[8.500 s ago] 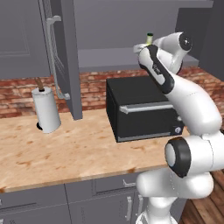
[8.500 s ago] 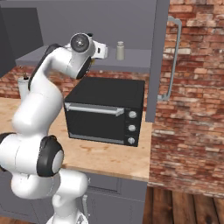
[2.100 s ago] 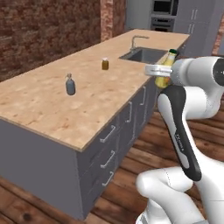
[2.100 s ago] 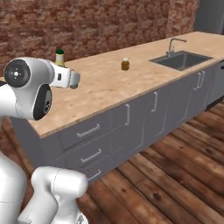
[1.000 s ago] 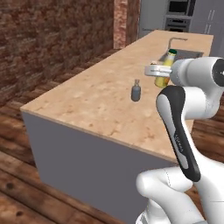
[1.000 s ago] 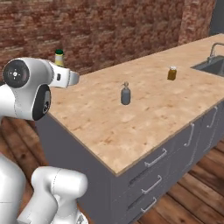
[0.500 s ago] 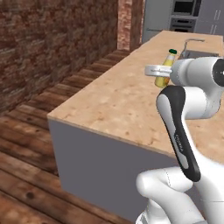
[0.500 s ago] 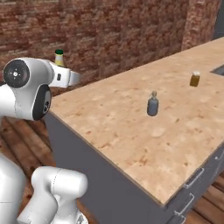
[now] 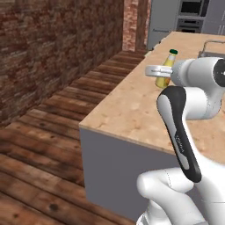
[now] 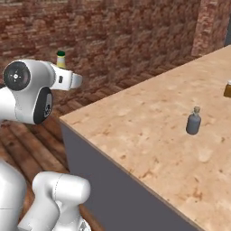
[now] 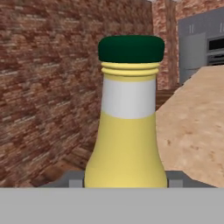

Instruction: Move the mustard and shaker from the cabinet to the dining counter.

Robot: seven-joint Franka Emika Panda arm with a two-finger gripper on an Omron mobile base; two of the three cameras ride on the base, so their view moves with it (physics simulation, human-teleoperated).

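the jaws pinch the slim yellow mustard bottle with a dark green cap (image 11: 127,131) upright, aloft near the corner of the long light wood-grain desk (image 9: 132,110), so setting down too near that edge risks toppling it off.

Mustard (image 11: 126,144): smooth yellow plastic look, soft sheen; white band at neck, matt dark green cap. Surface (image 9: 132,105): light speckled wood-grain top, matt, over plain flat grey sides. Floor (image 9: 39,145): dark wood planks, slight gloss. Wall (image 10: 117,40): rough red-brown brick, matt. Small bottle (image 10: 193,122) at 3 o'clock in the right base view: dull grey, metal-like.
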